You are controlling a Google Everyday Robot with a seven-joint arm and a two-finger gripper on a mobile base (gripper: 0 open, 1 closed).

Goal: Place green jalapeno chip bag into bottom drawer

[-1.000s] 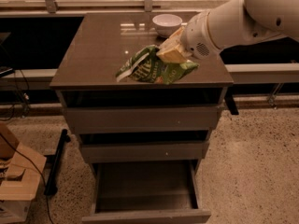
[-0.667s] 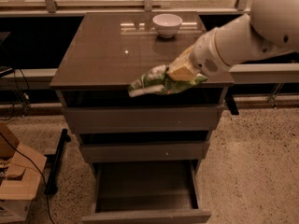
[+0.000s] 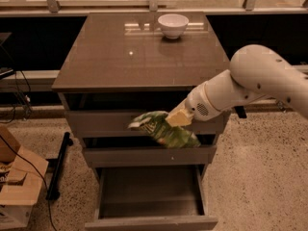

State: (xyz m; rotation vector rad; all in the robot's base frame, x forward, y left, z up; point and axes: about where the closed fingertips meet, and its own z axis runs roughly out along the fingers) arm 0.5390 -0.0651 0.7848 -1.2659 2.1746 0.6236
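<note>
Yellowish two-finger gripper point(image 3: 177, 119) clamped on one end of the crinkly green jalapeno chip bag point(image 3: 161, 129), held before the closed upper drawers point(image 3: 98, 124), above the open grey-brown bottom drawer point(image 3: 150, 222). Hazard: the trailing bag may snag the tray rim or slip free and land outside.

The gripper point(image 3: 176, 119) clasps the green jalapeno chip bag point(image 3: 166, 131) in the air, before the two upper drawer fronts point(image 3: 103, 122); below, the bottom drawer point(image 3: 149, 194) stands pulled open; a white bowl point(image 3: 173, 25) rests near the far edge of the table point(image 3: 120, 61).
</note>
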